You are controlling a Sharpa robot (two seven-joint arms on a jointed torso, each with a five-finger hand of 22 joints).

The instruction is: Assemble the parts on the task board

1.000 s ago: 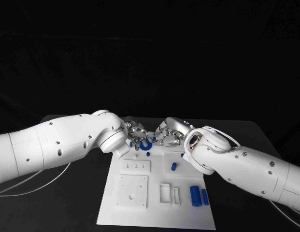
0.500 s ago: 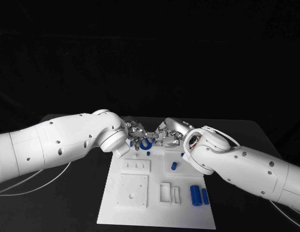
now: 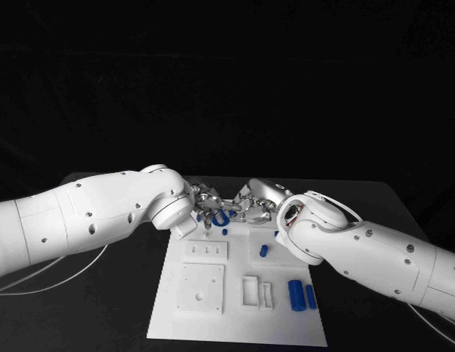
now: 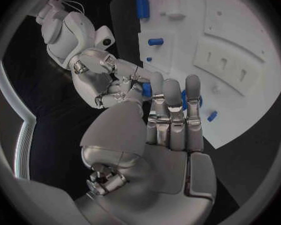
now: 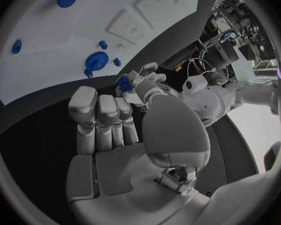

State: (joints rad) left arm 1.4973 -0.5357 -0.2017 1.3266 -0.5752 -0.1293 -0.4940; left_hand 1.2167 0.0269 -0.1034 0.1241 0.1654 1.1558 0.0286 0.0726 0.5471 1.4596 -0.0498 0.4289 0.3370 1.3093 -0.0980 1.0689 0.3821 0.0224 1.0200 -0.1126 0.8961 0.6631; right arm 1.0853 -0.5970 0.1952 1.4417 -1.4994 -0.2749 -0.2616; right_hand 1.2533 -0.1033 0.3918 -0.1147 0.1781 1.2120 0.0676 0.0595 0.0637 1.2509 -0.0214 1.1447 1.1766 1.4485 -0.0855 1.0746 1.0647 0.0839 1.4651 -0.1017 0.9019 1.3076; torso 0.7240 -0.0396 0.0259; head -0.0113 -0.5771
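A small blue part (image 4: 146, 89), seen left of centre in the left wrist view, sits between the fingertips of the right hand (image 3: 257, 203), which pinches it above the far end of the task board (image 3: 238, 304). Too little of it shows for you to read its long axis or which way it points. In the right wrist view a blue piece also shows at the left hand's fingertips, so both hands may be touching it; you cannot tell.

Just below it, below centre in the head view, a blue ring (image 3: 220, 218) lies flat on the board, its opening facing up. The left hand (image 3: 206, 202) meets the right over that ring; whether its fingers grip anything you cannot tell from these views.

Your likely risk: with both sets of fingers crowded together, a slip during transfer could drop the part onto the ring or off the board's far edge. A finger could also nudge the ring or the small blue peg (image 3: 226, 232) beside it. The two blue cylinders (image 3: 302, 295), lower right of the board, lie lengthwise, well apart from the hands.
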